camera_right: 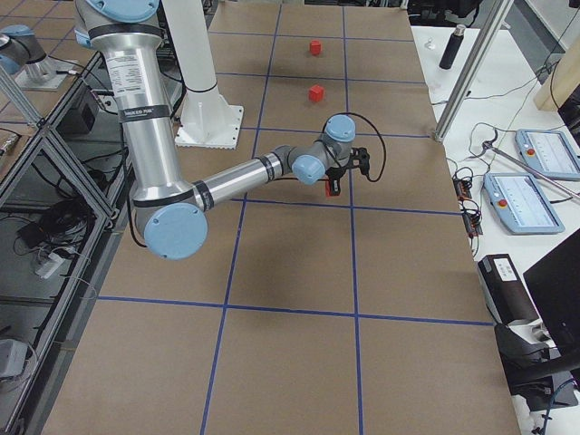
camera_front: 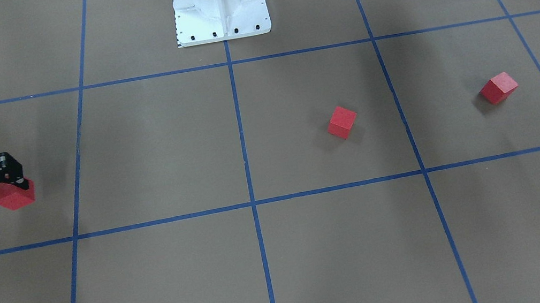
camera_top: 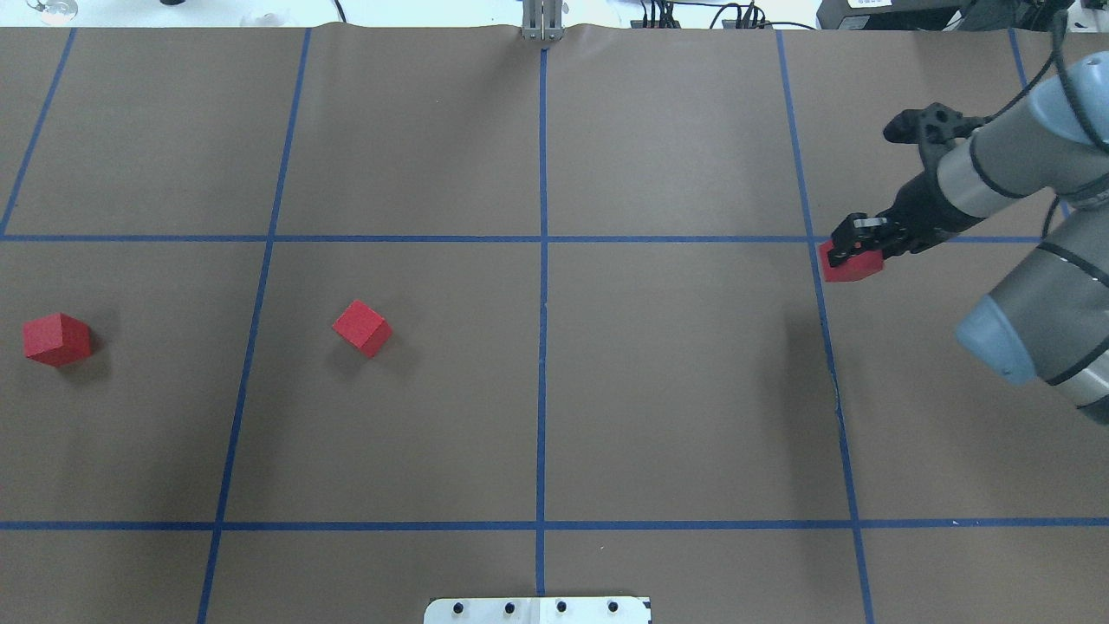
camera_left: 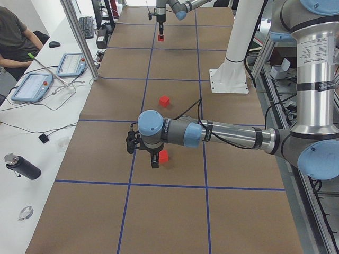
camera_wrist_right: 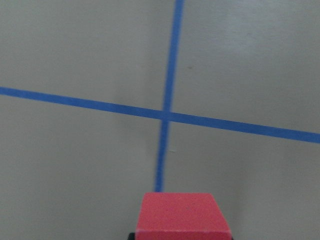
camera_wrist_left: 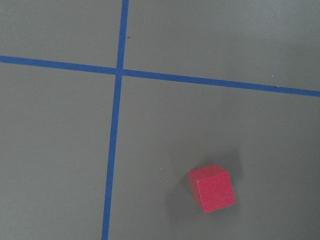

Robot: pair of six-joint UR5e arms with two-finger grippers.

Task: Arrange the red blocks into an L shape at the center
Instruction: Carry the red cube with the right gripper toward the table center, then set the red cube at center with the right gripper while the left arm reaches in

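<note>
My right gripper (camera_top: 853, 253) is shut on one red block (camera_top: 852, 265) and holds it off the table, over the blue tape line right of the center (camera_top: 541, 381). The same red block fills the bottom edge of the right wrist view (camera_wrist_right: 182, 216). Two other red blocks lie on the brown surface: one left of the center line (camera_top: 362, 328) and one at the far left (camera_top: 56, 338). My left gripper (camera_left: 153, 160) hangs near the far-left block (camera_left: 164, 156); I cannot tell if it is open or shut. That block shows in the left wrist view (camera_wrist_left: 212, 189).
The white robot base (camera_front: 219, 2) stands at the middle of the table's edge on my side. Blue tape lines (camera_top: 541, 238) split the brown surface into squares. A side bench with tablets (camera_left: 32, 85) and a bottle (camera_left: 21, 166) runs along the operators' side, where a person (camera_left: 13, 37) sits.
</note>
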